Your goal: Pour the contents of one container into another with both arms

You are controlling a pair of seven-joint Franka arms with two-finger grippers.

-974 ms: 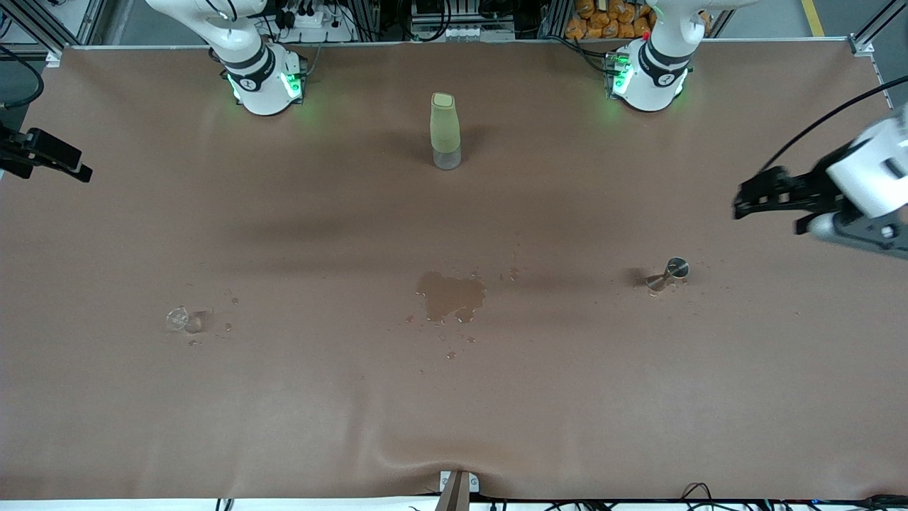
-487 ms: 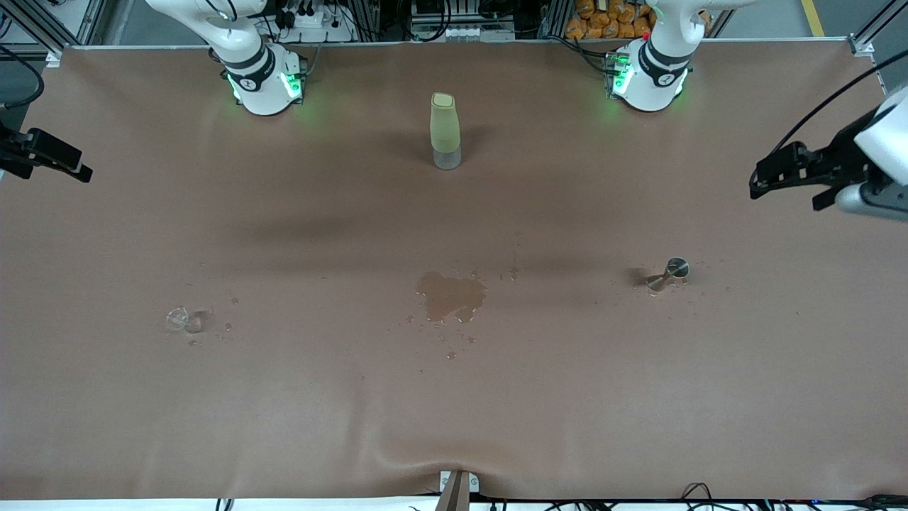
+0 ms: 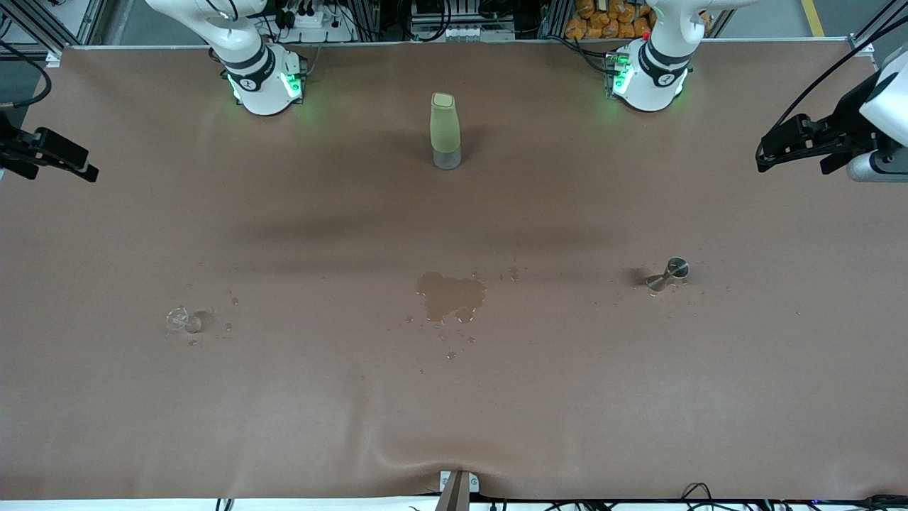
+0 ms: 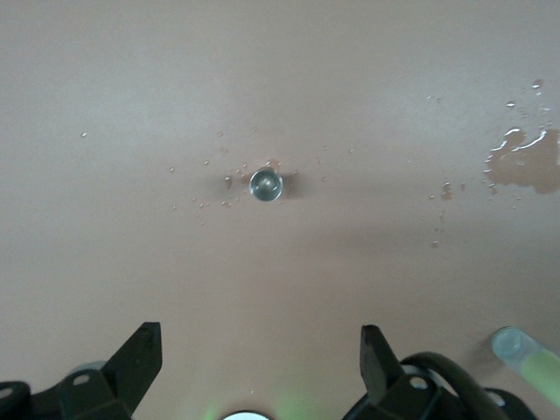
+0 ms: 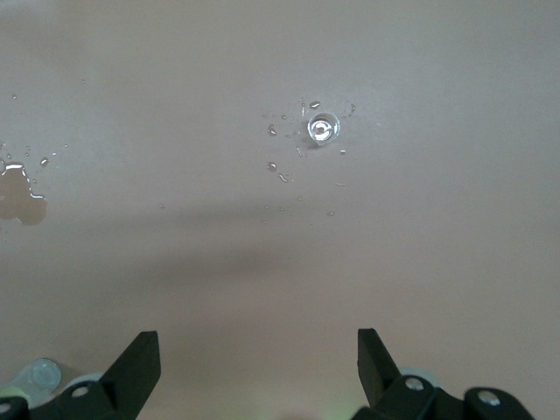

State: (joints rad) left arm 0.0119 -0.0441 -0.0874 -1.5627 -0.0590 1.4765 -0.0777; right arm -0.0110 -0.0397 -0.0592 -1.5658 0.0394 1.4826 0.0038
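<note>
Up and outward goes the left end effector [image 3: 770, 145], fingers spread, empty, high above its surface [image 3: 454, 397] end. Jigger [image 3: 670, 272] stands upright below; clear cup [image 3: 181, 320] sits well apart, toward the right end effector [image 3: 81, 167], released too.

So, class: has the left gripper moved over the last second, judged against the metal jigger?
Yes. The left gripper has drawn up and away from the jigger, toward the left arm's end of the table, fingers open.
</note>
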